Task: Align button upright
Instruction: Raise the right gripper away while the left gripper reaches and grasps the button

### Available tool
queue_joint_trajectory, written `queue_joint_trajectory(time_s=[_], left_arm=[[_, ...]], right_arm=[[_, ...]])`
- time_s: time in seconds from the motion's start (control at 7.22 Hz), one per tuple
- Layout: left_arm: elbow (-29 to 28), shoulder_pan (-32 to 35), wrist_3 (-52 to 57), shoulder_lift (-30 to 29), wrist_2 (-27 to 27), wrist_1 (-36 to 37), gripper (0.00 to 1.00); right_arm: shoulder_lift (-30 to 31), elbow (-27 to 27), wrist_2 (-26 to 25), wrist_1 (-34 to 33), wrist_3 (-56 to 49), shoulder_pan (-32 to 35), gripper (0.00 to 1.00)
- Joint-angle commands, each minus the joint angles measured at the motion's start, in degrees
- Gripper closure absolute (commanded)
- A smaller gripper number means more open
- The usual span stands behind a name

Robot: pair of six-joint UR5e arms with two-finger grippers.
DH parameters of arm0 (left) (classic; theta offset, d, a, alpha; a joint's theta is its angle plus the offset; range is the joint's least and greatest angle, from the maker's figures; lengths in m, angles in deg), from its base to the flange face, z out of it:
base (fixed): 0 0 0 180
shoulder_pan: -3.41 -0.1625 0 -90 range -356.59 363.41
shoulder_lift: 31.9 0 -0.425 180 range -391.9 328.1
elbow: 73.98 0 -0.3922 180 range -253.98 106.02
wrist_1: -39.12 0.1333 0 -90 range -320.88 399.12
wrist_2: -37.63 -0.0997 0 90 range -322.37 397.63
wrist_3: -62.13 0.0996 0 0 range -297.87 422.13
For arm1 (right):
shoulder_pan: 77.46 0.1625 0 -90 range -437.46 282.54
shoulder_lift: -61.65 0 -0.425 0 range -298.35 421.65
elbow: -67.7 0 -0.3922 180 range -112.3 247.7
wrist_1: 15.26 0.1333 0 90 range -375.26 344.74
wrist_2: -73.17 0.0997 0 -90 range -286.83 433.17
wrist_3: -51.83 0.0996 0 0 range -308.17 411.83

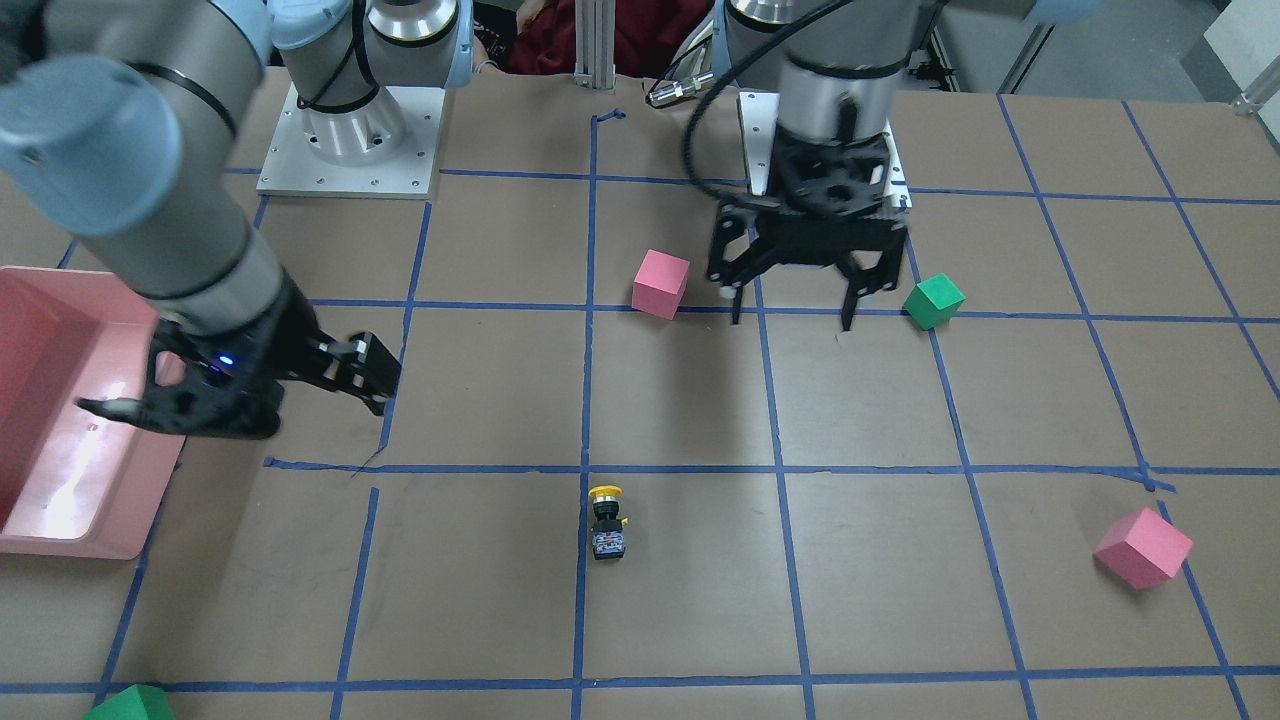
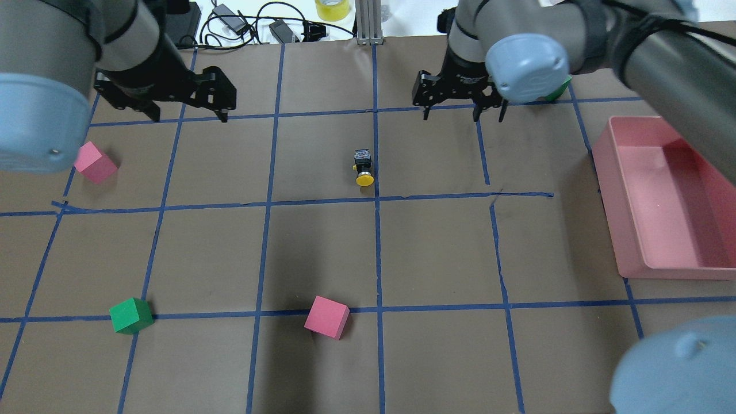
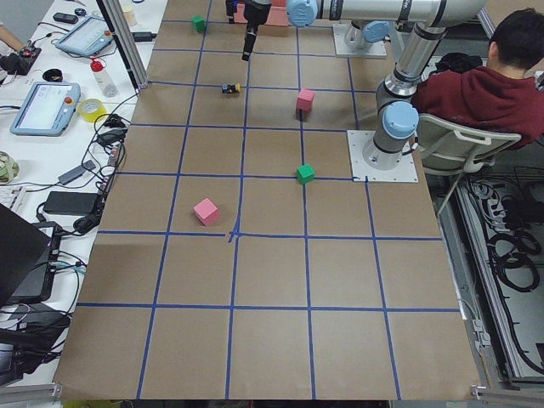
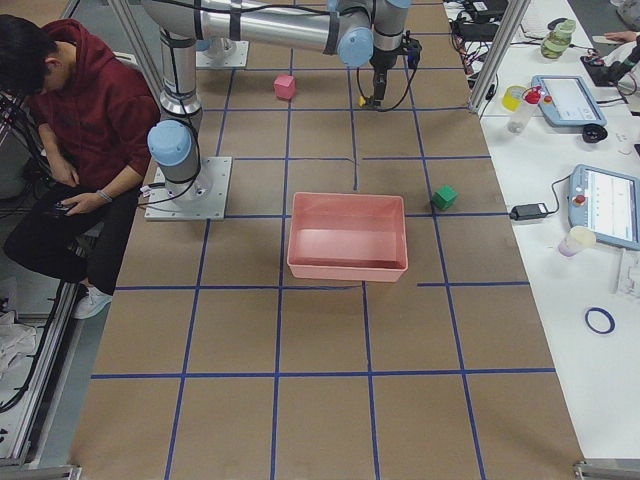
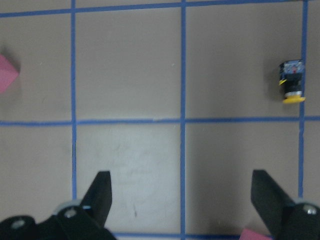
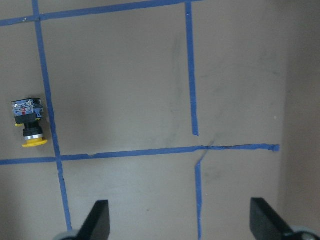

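The button (image 2: 363,167) lies on its side on the brown table, yellow cap toward the robot's base and contact block away from it. It also shows in the front view (image 1: 606,520), the left wrist view (image 5: 291,85) and the right wrist view (image 6: 29,124). My left gripper (image 2: 190,118) hangs open and empty above the table, to the left of the button; it also shows in the front view (image 1: 792,318) and its own wrist view (image 5: 182,200). My right gripper (image 2: 463,118) is open and empty, to the right of the button, and also shows in the front view (image 1: 235,400).
A pink bin (image 2: 673,271) stands at the table's right. Pink cubes (image 2: 326,317) (image 2: 95,163) and green cubes (image 2: 131,315) (image 2: 555,92) are scattered around. Blue tape lines grid the table. A seated person (image 3: 489,85) is behind the robot.
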Motion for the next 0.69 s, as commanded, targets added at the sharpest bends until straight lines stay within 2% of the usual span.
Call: queue_joint_trajectory(time_s=[0.0, 0.14, 0.28, 0.55], left_arm=[[8.7, 3.1, -9.2, -4.9, 0.0, 20.3, 0.00], [10.1, 3.6, -9.2, -7.8, 0.2, 27.8, 0.00], [10.1, 6.2, -9.9, -11.7, 0.2, 32.1, 0.00], [10.1, 9.0, -12.9, -20.7, -0.1, 44.1, 0.05]], right_arm=[[4.6, 0.1, -0.3, 3.8, -4.2, -2.8, 0.00], [5.7, 0.1, 0.2, 6.8, -4.2, -2.8, 0.00], [6.1, 0.0, 0.2, 9.4, -4.2, -2.8, 0.00], [8.3, 0.9, 0.4, 9.4, -4.3, -2.8, 0.00]])
